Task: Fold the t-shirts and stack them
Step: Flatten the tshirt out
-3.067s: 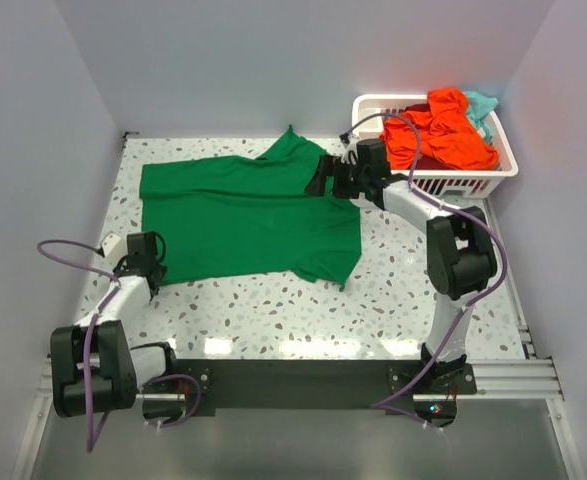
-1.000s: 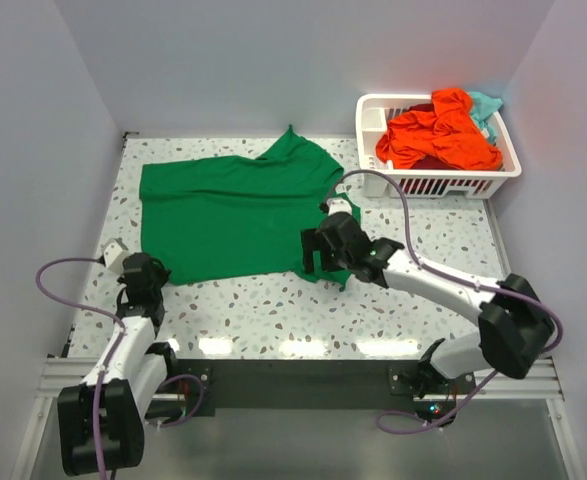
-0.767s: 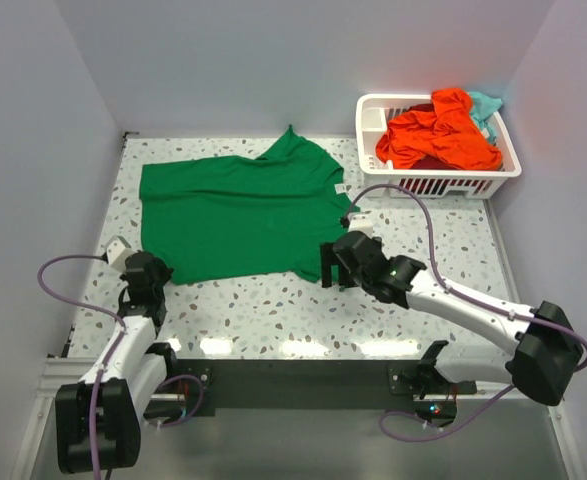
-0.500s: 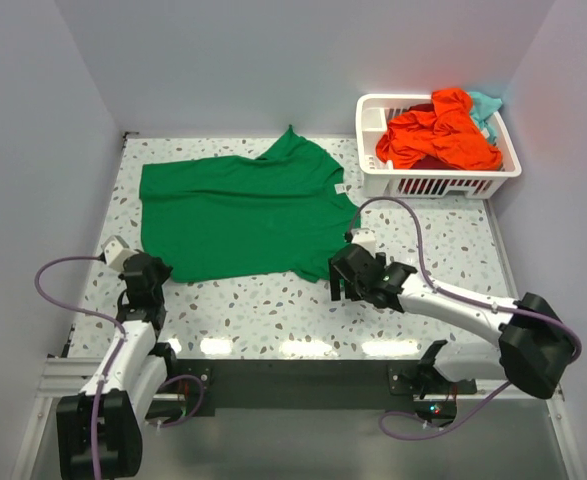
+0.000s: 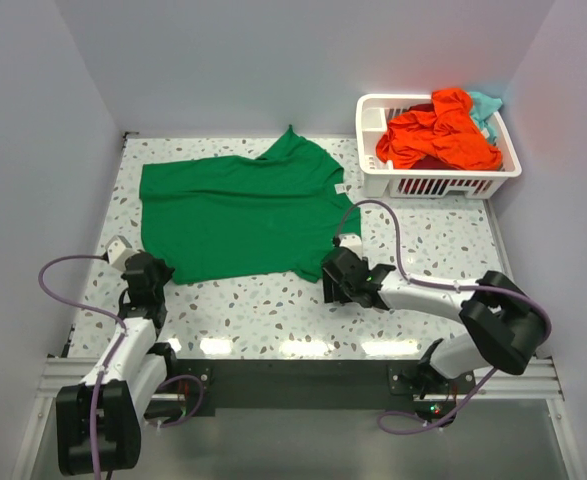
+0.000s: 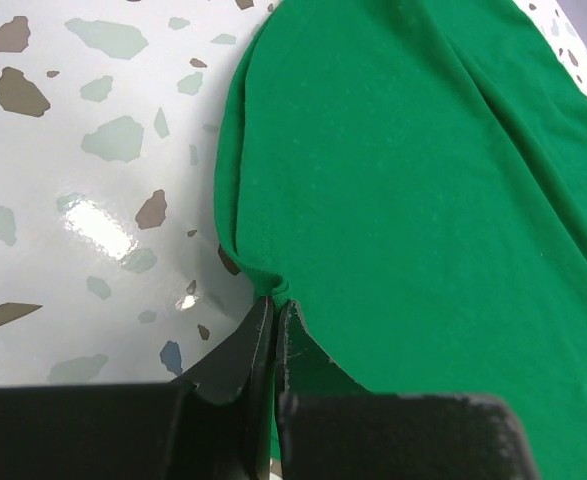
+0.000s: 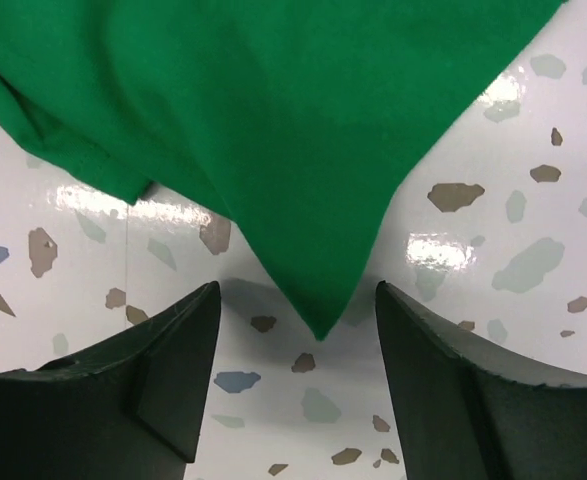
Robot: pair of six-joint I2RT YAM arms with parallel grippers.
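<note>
A bright green t-shirt (image 5: pixel 243 212) lies spread flat on the speckled table, a small white label (image 5: pixel 339 187) near its right edge. My left gripper (image 5: pixel 153 277) is shut on the shirt's near left corner (image 6: pixel 269 288), pinching a fold of its hem. My right gripper (image 5: pixel 335 283) is open, its jaws wide either side of the shirt's near right corner (image 7: pixel 318 318), which lies pointed on the table between them. An orange-red shirt (image 5: pixel 438 132) and a teal one (image 5: pixel 483 105) are piled in the white basket (image 5: pixel 440 183).
The basket stands at the back right corner against the wall. Grey walls close in the table on the left, back and right. Bare speckled tabletop (image 5: pixel 263 310) lies between the shirt's near edge and the arm bases.
My right arm has swung from the shirt's far right edge by the basket down to its near right corner, with its jaws open round it. My left gripper has stayed at the left corner.
</note>
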